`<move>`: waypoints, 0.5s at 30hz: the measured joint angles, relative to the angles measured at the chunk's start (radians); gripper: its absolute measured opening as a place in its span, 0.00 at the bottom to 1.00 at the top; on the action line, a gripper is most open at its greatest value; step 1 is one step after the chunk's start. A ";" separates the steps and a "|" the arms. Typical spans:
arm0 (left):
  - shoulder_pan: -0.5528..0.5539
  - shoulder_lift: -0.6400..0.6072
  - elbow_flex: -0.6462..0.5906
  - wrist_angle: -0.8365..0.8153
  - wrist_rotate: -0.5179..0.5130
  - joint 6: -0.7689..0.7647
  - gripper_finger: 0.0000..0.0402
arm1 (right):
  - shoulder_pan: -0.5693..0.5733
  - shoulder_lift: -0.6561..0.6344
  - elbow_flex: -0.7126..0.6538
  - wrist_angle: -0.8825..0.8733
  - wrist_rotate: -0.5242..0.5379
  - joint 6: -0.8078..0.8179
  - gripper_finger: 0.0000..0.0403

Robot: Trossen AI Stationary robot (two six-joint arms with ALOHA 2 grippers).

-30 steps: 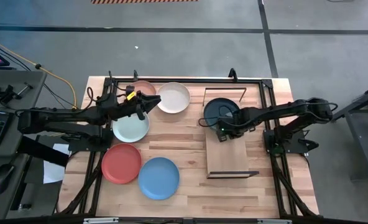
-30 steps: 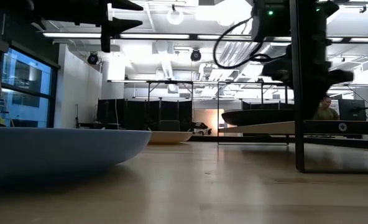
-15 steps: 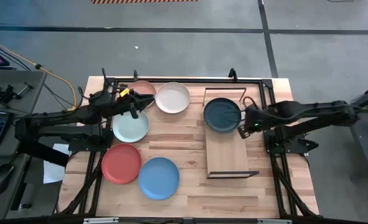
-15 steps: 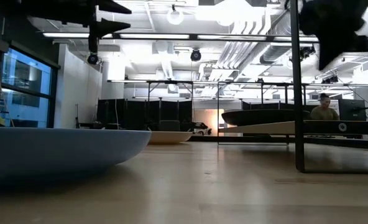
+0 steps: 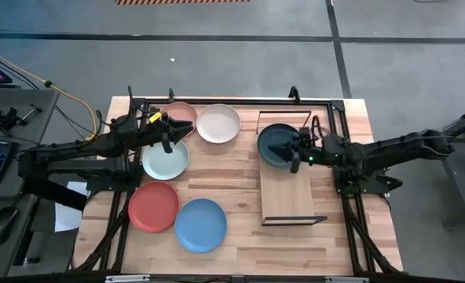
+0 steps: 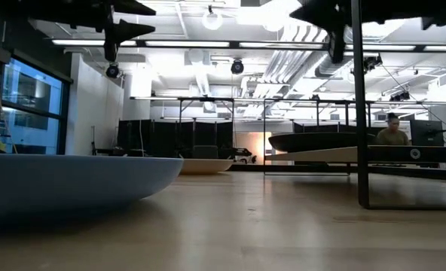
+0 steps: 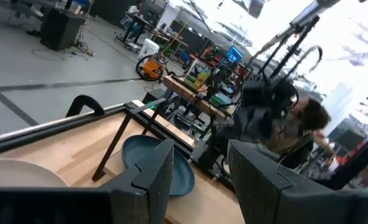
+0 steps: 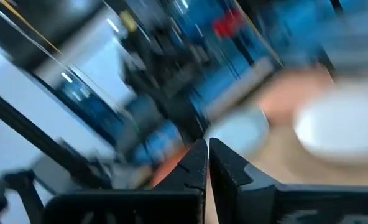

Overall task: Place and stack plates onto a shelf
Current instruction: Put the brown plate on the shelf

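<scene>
Butcher-block tabletop (image 5: 225, 169) fills the overhead view, with grey workshop floor around it and a bright open lab visible beyond at table height. Two dark arms reach in from either side.

On the shelf (image 5: 287, 189), the long light-wood board framed in thin black metal, the dark teal plate (image 5: 278, 146) lies flat at the far end, alone and free of any grip. The right gripper (image 5: 295, 154) hovers high above that plate's near rim, its fingers pressed together and empty. A second ago this pincer sat right over the plate; half a second ago it had pulled off to the side; now it has swung back over the plate's edge. So the teal plate counts as delivered, the first of six.

The left gripper (image 5: 166, 138) hangs above the table with its fingers partly open and nothing between them. It has drawn back slightly over the last second. Directly beneath and just nearer lies the pale mint plate (image 5: 165, 159); just beyond it sits the salmon pink plate (image 5: 181, 113), and beside that, toward the shelf, the white plate (image 5: 218, 123). Further toward the table's front edge rest the coral red plate (image 5: 154, 206) and the bright blue plate (image 5: 201, 225), side by side.

Five plates remain to move, probably starting with one under the left pincer.
</scene>
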 joint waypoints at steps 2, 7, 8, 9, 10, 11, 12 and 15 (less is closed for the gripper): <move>-0.007 0.000 0.000 0.000 0.002 0.035 0.35 | -0.008 0.021 0.005 0.085 0.000 -0.053 0.00; -0.036 0.000 0.000 0.000 0.003 0.101 0.35 | -0.013 0.050 0.072 0.050 -0.003 -0.127 0.00; -0.041 0.000 0.000 -0.001 0.002 0.107 0.35 | -0.013 0.054 0.084 0.028 -0.004 -0.128 0.00; -0.045 0.000 0.000 -0.001 -0.001 0.107 0.35 | -0.013 0.059 0.095 0.006 -0.004 -0.128 0.00; -0.047 0.000 0.000 -0.002 -0.005 0.107 0.35 | -0.013 0.064 0.105 -0.014 -0.004 -0.128 0.00; -0.049 0.000 0.000 -0.004 -0.011 0.106 0.35 | -0.013 0.068 0.113 -0.032 -0.004 -0.128 0.00; -0.051 0.000 0.001 -0.013 -0.027 0.099 0.35 | -0.013 0.071 0.119 -0.046 -0.004 -0.127 0.00; -0.048 0.046 0.091 -0.230 -0.102 0.094 0.35 | -0.013 0.081 0.127 -0.068 -0.004 -0.127 0.00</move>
